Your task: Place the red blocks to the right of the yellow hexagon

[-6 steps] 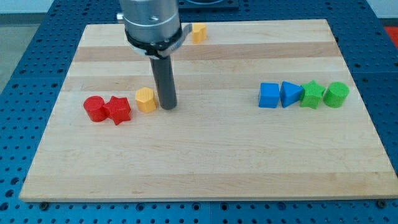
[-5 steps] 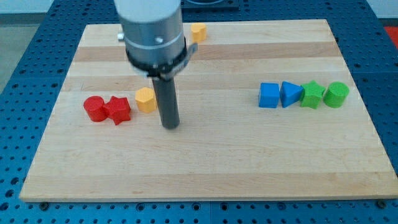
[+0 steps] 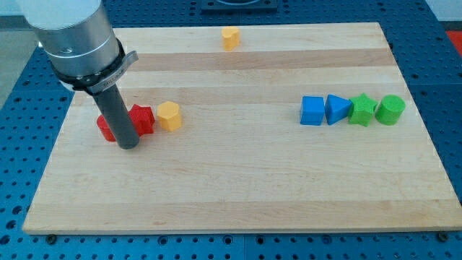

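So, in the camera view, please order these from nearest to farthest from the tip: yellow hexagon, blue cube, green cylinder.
Measured from my tip:
1. Yellow hexagon, just to the tip's right, slightly toward the view's top.
2. Blue cube, far to the view's right.
3. Green cylinder, farthest right, ending that row.

I work in what looks like a robotics lab: my wooden counter (image 3: 238,195) sits on a blue perforated bench top (image 3: 444,43) studded with regular mounting holes, the kind used for fixing test rigs, and small plastic blocks in plain colours lie scattered as test pieces.
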### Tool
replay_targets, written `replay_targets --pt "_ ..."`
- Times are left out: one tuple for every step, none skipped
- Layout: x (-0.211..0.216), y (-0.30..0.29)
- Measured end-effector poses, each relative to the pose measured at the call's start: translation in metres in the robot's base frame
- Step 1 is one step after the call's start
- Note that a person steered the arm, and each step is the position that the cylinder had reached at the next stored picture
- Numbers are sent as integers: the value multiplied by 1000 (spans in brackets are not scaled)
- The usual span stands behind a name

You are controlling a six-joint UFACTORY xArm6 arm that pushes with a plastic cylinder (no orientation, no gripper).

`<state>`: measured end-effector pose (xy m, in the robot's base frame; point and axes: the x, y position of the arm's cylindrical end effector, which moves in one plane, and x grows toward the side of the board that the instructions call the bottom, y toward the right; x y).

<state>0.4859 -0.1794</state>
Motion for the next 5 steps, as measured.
replay_targets --pt "16 -3" --pt "45 -32" --pt "32 -56" --pt "15 -56" --pt "9 -56"
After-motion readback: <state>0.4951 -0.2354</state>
